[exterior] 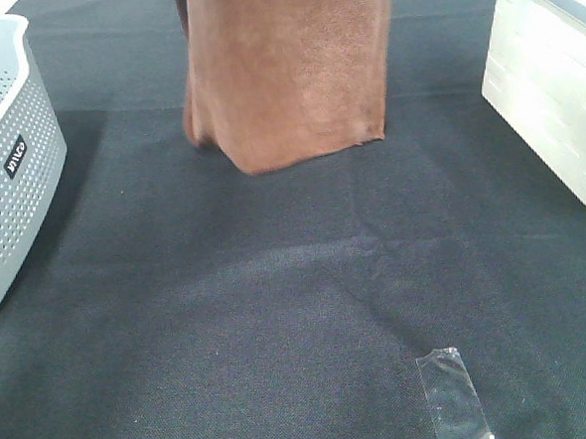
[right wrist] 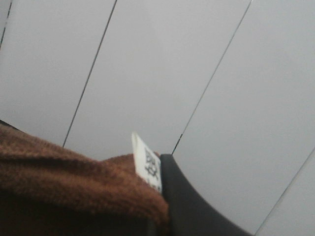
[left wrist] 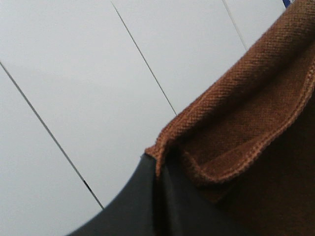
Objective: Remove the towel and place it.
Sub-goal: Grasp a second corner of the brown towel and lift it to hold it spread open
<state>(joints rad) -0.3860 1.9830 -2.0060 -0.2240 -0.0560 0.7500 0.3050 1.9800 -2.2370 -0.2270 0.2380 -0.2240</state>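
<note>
The brown towel [exterior: 289,70] hangs down from above the picture at the back middle of the exterior high view. Its lower edge reaches the black table covering [exterior: 279,310]. Neither gripper appears in that view. In the left wrist view my left gripper [left wrist: 160,196] is shut on a hemmed upper corner of the towel [left wrist: 246,123], lifted against a pale panelled surface. In the right wrist view my right gripper [right wrist: 157,216] is shut on another upper corner of the towel [right wrist: 64,182], next to its small white tag [right wrist: 147,167]. One dark finger [right wrist: 192,206] shows beside the tag.
A grey perforated basket [exterior: 12,177] stands at the left edge of the table. A cream ribbed container [exterior: 554,94] stands at the right. A strip of clear tape [exterior: 453,399] lies on the black covering near the front right.
</note>
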